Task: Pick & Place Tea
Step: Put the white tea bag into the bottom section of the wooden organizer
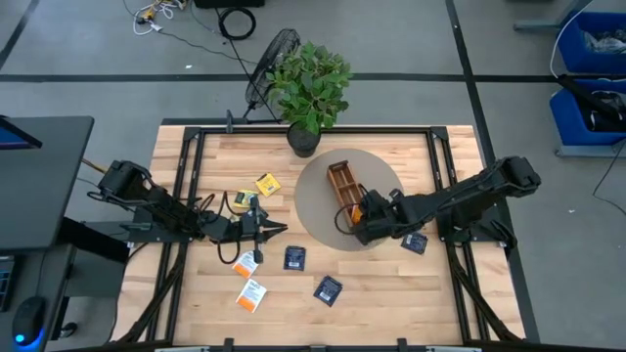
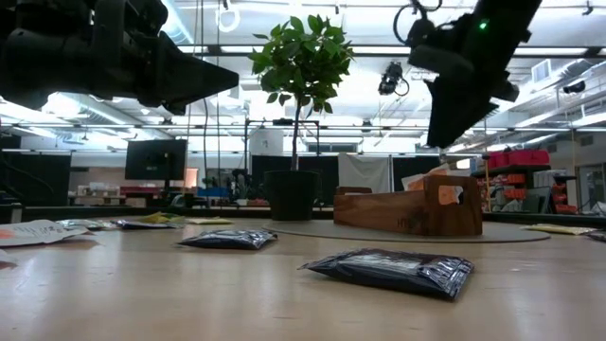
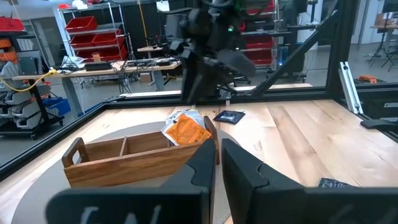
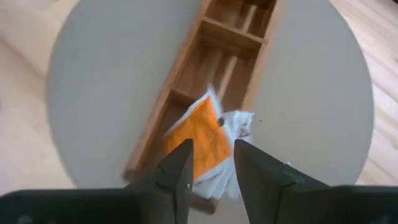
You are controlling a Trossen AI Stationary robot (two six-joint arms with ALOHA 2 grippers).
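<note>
One orange sachet below parted right claw fingers over tray end; left claw narrow.

A: Lighting check? 
B: High view bright and even; soft short shadows under the arms on the counter. 
A: Low view? 
B: Backlit. Ceiling lights glare at 12 o'clock, arms go near-silhouette. Navy sachet shows foil glints. 
A: Wrists? 
B: Right pincer fingers soft; orange sachet slightly blurred.

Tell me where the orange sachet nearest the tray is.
The orange sachet sits in the tray's end compartment, sticking up, directly below the right tool, on the round mat right of table centre.
</note>
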